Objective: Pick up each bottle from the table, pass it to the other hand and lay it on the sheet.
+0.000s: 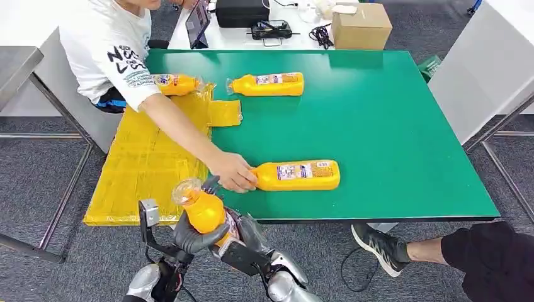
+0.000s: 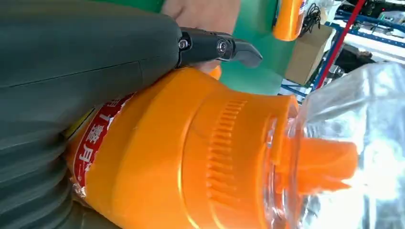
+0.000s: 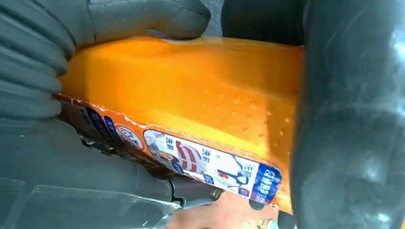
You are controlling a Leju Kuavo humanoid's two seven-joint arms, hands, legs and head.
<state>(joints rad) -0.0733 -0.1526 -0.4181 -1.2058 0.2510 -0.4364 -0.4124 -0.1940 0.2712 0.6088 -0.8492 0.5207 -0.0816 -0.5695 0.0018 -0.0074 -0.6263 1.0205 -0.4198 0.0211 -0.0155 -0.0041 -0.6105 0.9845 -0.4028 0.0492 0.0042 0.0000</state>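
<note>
Head view: an orange bottle (image 1: pixel 203 211) is gripped by both the left hand (image 1: pixel 189 236) and right hand (image 1: pixel 242 242), fingers wrapped around it, just off the table's (image 1: pixel 390 138) near edge beside the yellow sheet (image 1: pixel 142 163). Its label writing is unreadable.

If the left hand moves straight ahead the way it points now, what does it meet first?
Probably the person's hand, which rests on the table just beyond the left hand and the bottle it holds; depth is unclear.
</note>
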